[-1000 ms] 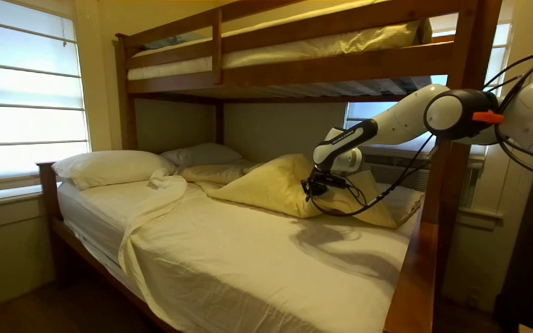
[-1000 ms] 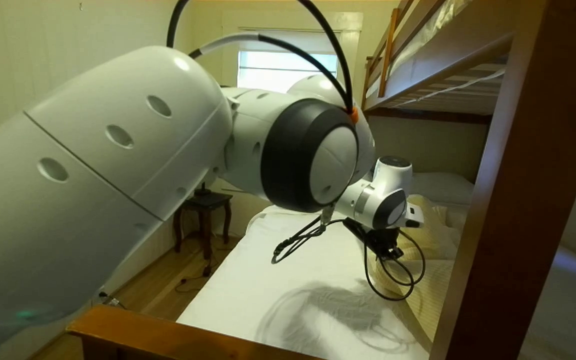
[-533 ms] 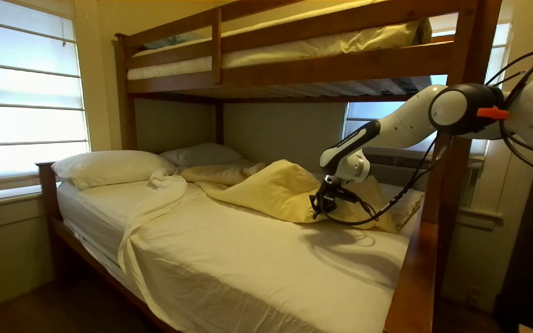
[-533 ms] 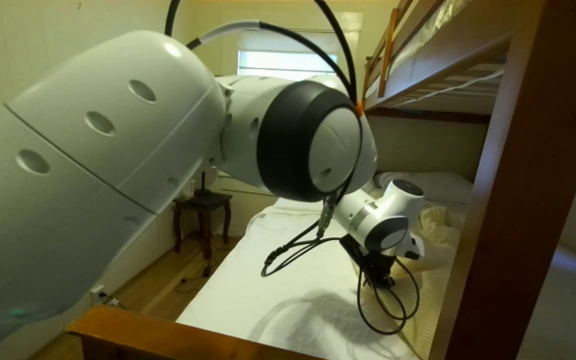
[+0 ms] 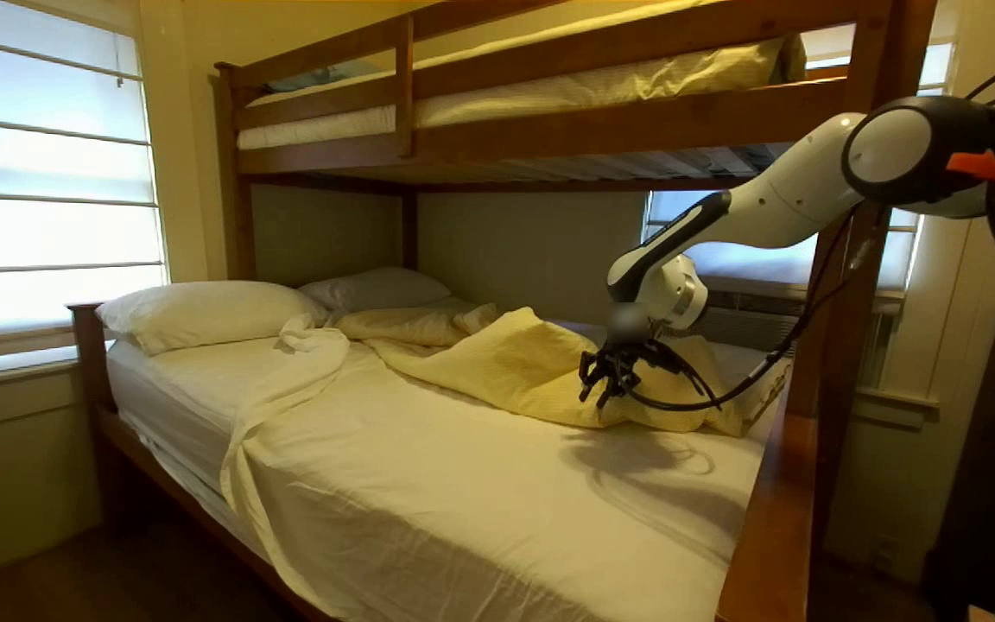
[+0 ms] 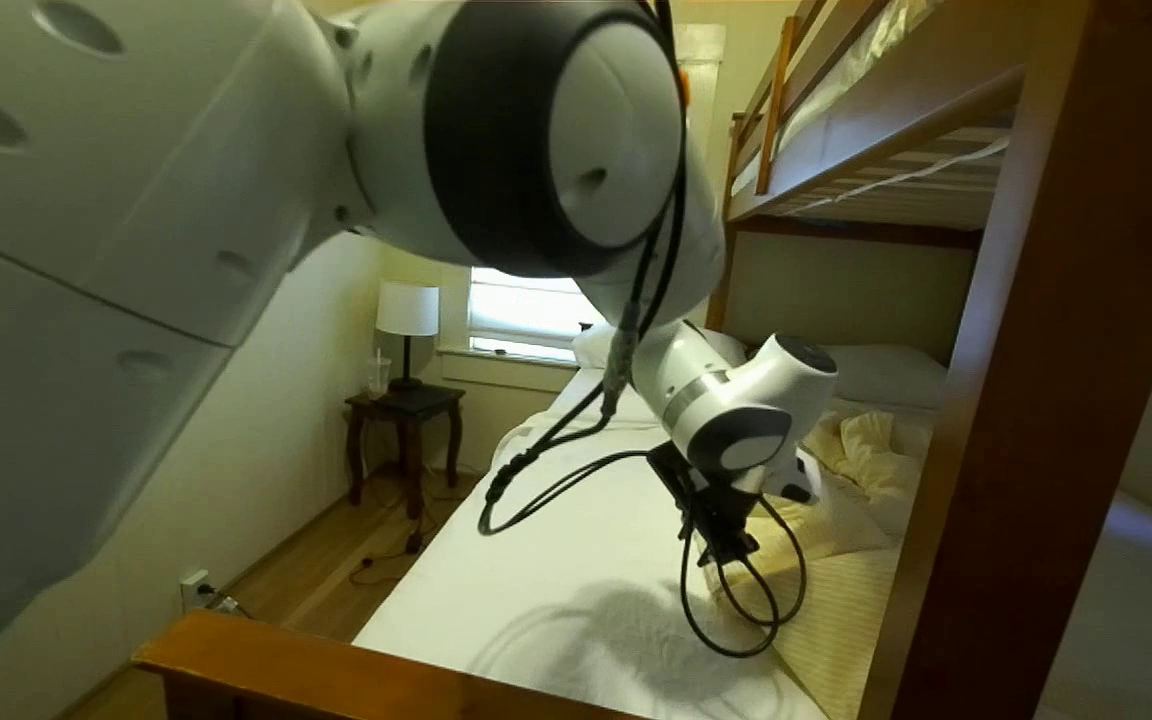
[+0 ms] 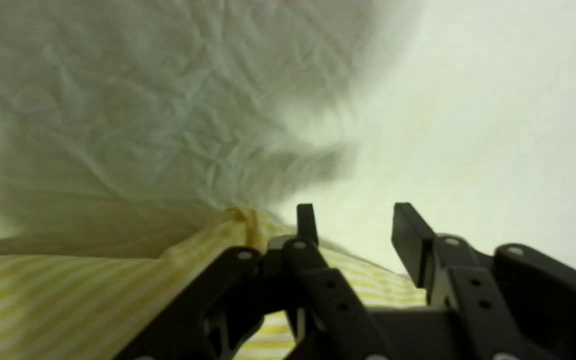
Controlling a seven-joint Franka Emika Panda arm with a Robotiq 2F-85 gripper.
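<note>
White bed sheet point(image 5: 428, 484), a yellow striped blanket point(image 5: 502, 367), the hand point(image 7: 354, 215) near its edge, fingers point(image 7: 412, 245) apart.

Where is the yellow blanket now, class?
In an exterior view, the yellow blanket lies mostly right of centre on the lower bed, partly behind the open hand.

A yellow-and-white striped blanket point(image 5: 510, 367) is bunched into loose folds, with one part raised in a low peak and its creased edge spread slackly over the white sheet point(image 5: 428, 466)
</note>
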